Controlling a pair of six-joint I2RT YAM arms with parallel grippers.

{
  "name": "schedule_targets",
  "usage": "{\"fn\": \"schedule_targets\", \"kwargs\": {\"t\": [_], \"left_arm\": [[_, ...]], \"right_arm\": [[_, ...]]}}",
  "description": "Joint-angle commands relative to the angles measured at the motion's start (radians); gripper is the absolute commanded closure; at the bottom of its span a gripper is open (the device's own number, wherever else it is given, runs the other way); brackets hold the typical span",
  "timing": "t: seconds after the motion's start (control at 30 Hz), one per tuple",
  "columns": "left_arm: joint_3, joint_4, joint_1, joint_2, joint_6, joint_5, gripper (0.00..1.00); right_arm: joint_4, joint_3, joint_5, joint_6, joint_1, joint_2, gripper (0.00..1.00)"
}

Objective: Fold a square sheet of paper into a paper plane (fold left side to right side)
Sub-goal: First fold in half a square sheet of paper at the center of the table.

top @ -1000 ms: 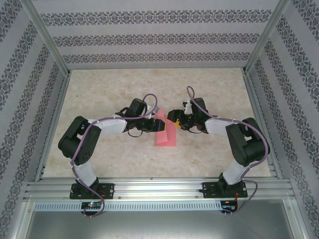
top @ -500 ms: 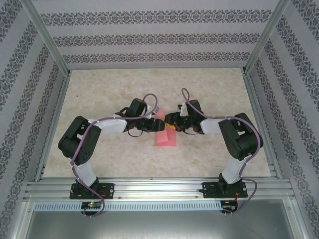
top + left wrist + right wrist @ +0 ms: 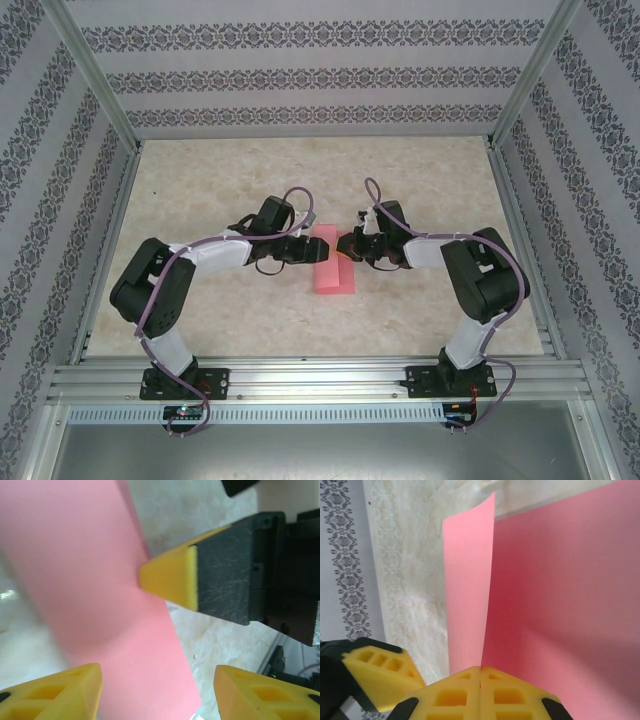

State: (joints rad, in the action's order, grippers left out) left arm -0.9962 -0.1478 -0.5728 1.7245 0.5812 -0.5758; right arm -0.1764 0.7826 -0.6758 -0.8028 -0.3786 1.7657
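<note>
Where the right gripper (image 3: pixel 480 674) clamps it, the paper (image 3: pixel 560 605) stands up.

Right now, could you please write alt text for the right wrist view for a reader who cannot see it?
The right gripper, yellow jaws shut at the bottom edge, pinches the square sheet of paper, holding a narrow salmon-pink flap upright beside the rest of the sheet. A pale marbled table lies behind.

Right gripper (image 3: pixel 480 672) is now in closer and clamped on the square sheet of paper (image 3: pixel 560 605)'s raised edge; left gripper (image 3: pixel 156 680) spreads slightly wider.
</note>
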Motion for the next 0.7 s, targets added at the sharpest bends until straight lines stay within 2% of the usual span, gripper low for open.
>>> {"fn": "schedule_targets", "kwargs": {"t": [0.0, 0.2, 0.33, 0.5, 0.67], "left_arm": [[-0.047, -0.139, -0.014, -0.024, 0.003, 0.152, 0.38], [-0.124, -0.210, -0.044, 0.055, 0.076, 0.203, 0.39], [-0.160, -0.199, -0.067, 0.103, 0.115, 0.193, 0.39], [-0.192, -0.217, -0.080, 0.140, 0.158, 0.233, 0.46], [-0.207, -0.209, -0.085, 0.167, 0.193, 0.248, 0.47]], "right_arm": [[0.107, -0.001, 0.053, 0.095, 0.023, -0.058, 0.98], [0.187, -0.012, 0.098, 0.142, 0.050, -0.094, 0.97], [0.219, -0.007, 0.117, 0.162, 0.058, -0.099, 0.96], [0.231, 0.004, 0.128, 0.165, 0.059, -0.085, 0.95], [0.244, 0.026, 0.139, 0.175, 0.058, -0.067, 0.94]]}}
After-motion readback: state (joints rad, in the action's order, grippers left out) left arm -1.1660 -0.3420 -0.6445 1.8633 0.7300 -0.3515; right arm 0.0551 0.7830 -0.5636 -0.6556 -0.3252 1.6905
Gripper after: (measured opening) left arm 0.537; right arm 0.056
